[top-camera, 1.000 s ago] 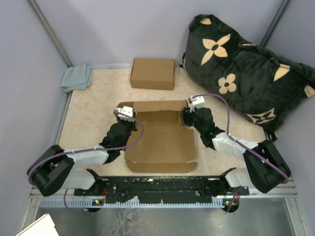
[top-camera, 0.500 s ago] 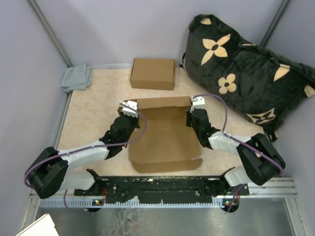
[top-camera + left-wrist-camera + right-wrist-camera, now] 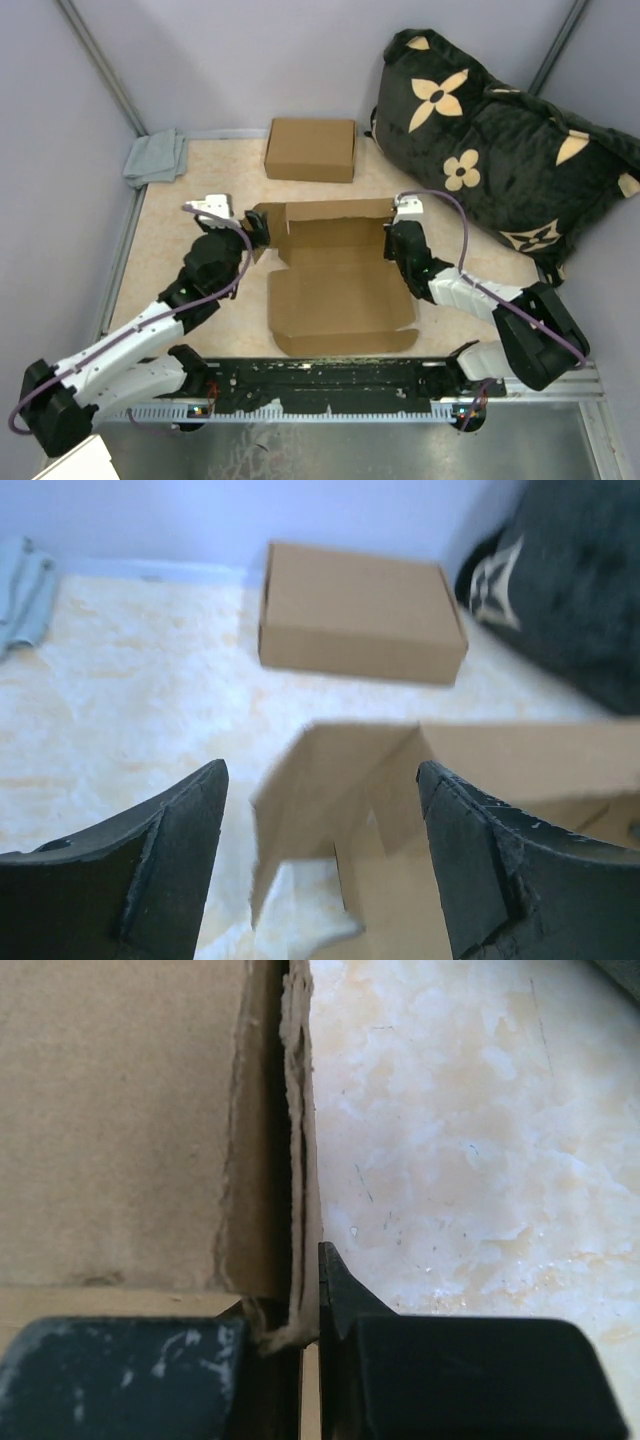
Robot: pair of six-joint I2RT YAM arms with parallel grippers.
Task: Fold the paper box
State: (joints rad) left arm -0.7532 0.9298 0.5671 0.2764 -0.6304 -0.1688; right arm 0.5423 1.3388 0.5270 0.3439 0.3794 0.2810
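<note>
Top external view — we saw the paper box [image 3: 335, 290] lying open on the table [image 3: 180, 230], its right wall [image 3: 298, 1110] clenched in the right jaws, its rear-left flap [image 3: 320, 780] standing just ahead of the released left jaws.

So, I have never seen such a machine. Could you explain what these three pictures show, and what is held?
These are two robot arms, fixed at the near edge of a table. The wide picture looks down from above; the other two come from a camera on each wrist. On the table lies an open, half-folded cardboard box; behind it are a closed box and, in the corner, a grey cloth. A black cushion sits at the right. The right gripper is shut on the open box's side wall. The left gripper is open, its fingers clear of the box's left corner.
</note>
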